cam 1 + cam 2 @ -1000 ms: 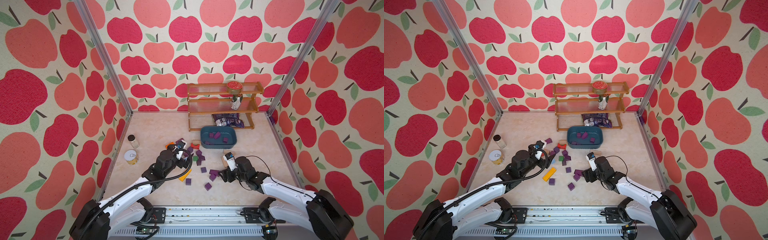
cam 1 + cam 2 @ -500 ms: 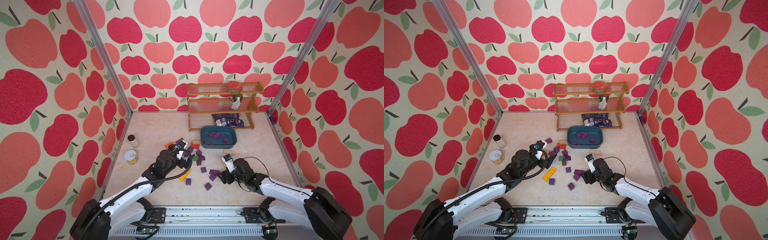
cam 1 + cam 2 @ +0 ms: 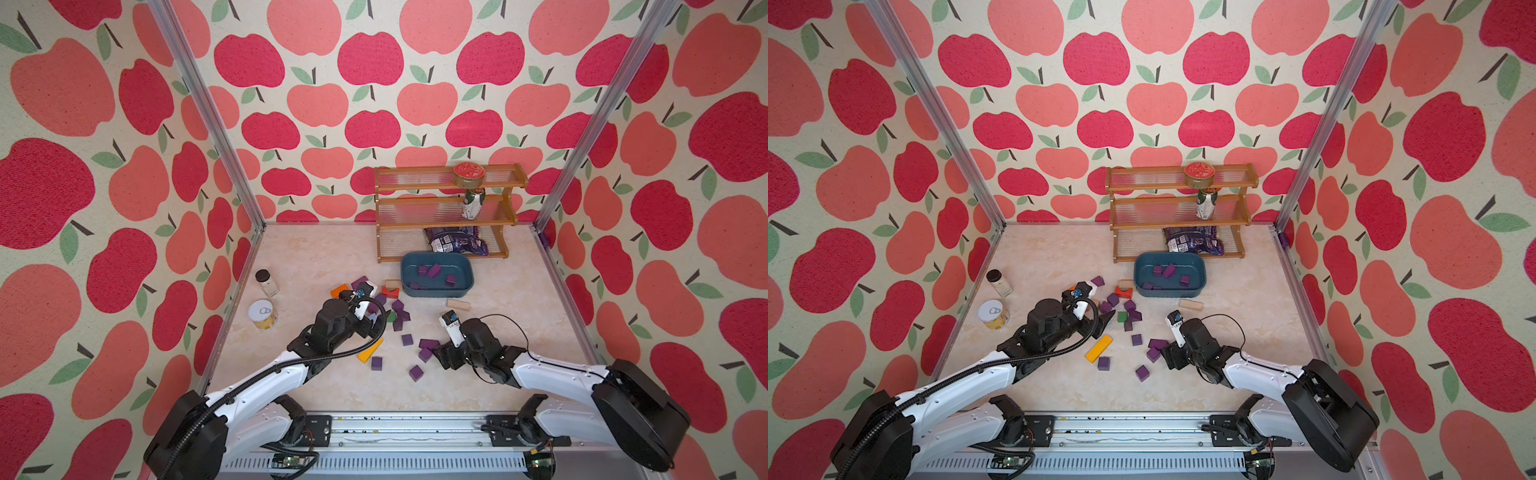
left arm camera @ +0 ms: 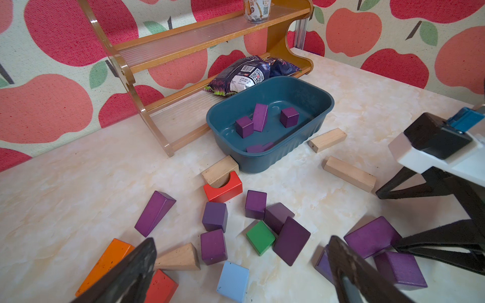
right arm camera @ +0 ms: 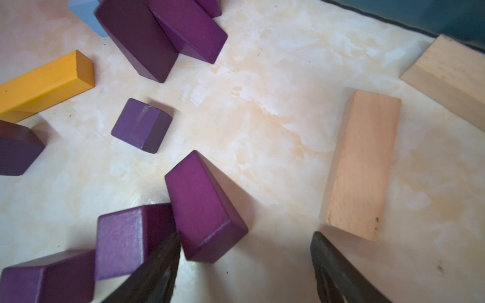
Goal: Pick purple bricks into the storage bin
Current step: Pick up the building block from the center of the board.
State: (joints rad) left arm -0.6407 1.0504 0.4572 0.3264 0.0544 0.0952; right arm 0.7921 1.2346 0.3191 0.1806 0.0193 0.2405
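The teal storage bin (image 3: pixel 464 286) (image 4: pixel 265 160) stands in front of the shelf rack and holds several purple bricks (image 4: pixel 244 127). More purple bricks lie scattered mid-table (image 3: pixel 407 340) (image 3: pixel 1142 372). My right gripper (image 3: pixel 439 357) (image 5: pixel 244 265) is open and low over the table; a long purple brick (image 5: pixel 202 207) (image 3: pixel 429 344) lies just ahead of one of its fingers (image 5: pixel 157 267), with a purple cube (image 5: pixel 123 238) outside that finger. My left gripper (image 3: pixel 374 322) (image 4: pixel 241 265) is open above the mixed pile, a light-blue block (image 4: pixel 233 278) between its fingers and a purple brick (image 4: pixel 214 246) beyond.
Orange (image 4: pixel 105 259), red (image 4: pixel 223 187), green (image 4: pixel 260 237), yellow (image 3: pixel 370 351) and plain wood blocks (image 5: pixel 362 168) mix with the purple ones. A jar (image 3: pixel 266 282) and a tin (image 3: pixel 262 314) stand at the left. The wooden rack (image 3: pixel 446 208) holds a purple snack bag (image 3: pixel 455 241).
My right gripper has crept a little to the left, closer to the long purple brick. The left arm has shifted slightly to the right.
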